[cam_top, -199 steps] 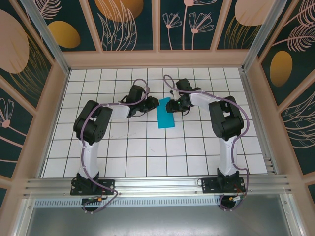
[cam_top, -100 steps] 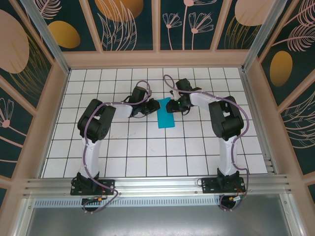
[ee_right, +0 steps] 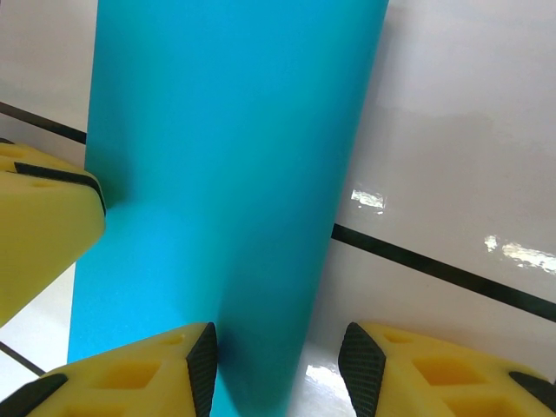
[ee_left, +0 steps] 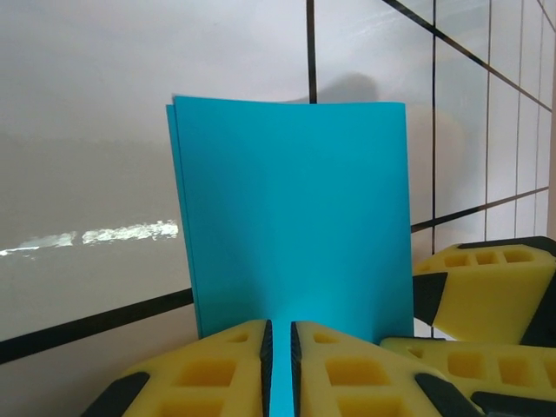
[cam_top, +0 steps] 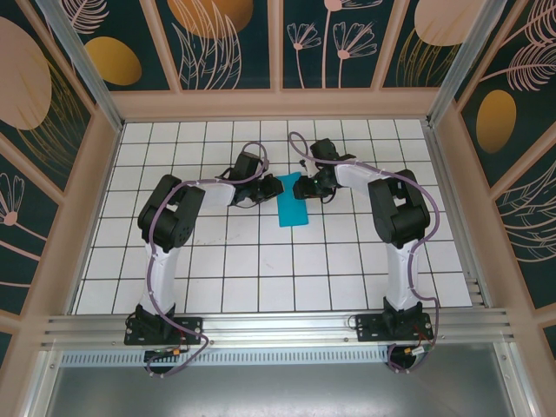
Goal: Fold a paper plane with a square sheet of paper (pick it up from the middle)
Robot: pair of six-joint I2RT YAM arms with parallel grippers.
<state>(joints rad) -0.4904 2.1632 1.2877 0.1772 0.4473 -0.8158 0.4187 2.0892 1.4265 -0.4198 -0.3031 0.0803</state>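
– Teal paper first: where does it lie?
– The square sheet of paper (cam_top: 293, 201), folded into a two-layer rectangle, lies on the white gridded table (cam_top: 261, 261) at its far middle, between the two grippers.
– What has changed over the last second?
– The left arm has shifted its elbow slightly inward and the left gripper (ee_left: 280, 326) has come down a little at the sheet's edge. Its pads are still slightly apart at that edge, with a sliver of teal between them. The sheet and the right arm have not moved.
– And the right gripper (ee_right: 278, 334)?
– Its jaws stand apart, straddling one edge of the sheet without squeezing it.
– Meaning?
– I judge the left has yet to secure the sheet before the next crease can start.
– Any writing or brand?
– None that I can read.
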